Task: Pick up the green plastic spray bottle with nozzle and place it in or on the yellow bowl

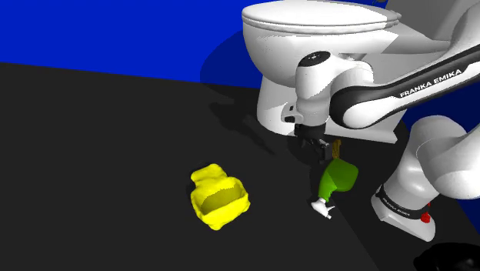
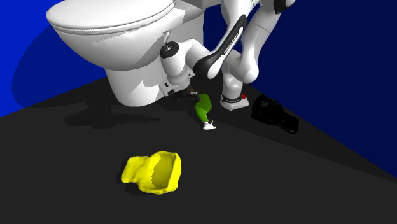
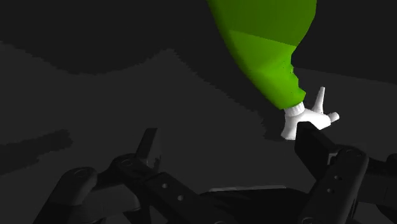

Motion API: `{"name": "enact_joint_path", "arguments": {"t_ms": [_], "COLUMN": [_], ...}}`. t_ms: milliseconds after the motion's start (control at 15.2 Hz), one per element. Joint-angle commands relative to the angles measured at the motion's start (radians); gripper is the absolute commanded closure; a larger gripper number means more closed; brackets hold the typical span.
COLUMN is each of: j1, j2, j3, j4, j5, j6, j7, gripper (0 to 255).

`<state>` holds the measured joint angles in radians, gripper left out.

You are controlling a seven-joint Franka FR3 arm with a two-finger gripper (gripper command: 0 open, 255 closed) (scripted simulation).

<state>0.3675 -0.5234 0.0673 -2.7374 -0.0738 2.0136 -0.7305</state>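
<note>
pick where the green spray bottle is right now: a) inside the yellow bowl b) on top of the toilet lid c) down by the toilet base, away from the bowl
c: the green spray bottle sits by the toilet base near the open fingers, well apart from the yellow bowl.

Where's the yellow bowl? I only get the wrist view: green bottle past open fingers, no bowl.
Observer: On the dark floor, off to the shoulder view's left of the bottle. The bowl stands apart from it.
Operator: Which end of the bottle faces it?
Observer: The white nozzle end lies nearer the bowl.
Operator: What's near the arm?
Observer: A white toilet stands just behind the gripper in the shoulder view.
</note>
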Motion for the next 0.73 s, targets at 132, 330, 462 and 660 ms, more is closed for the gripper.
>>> {"name": "enact_joint_path", "arguments": {"t_ms": [132,330,462,660], "j1": [0.069,0.12,0.15,0.145], "j2": [0.036,0.069,0.089,0.12], "j3": [0.008,0.016,0.022,0.022], "j4": [-0.089,-0.151,-0.187,-0.213], "j5": [0.009,0.015,0.019,0.012], "j6": [0.068,0.121,0.154,0.211], "j7": [-0.116,-0.201,-0.249,-0.246], "gripper": [0,0,0,0]}}
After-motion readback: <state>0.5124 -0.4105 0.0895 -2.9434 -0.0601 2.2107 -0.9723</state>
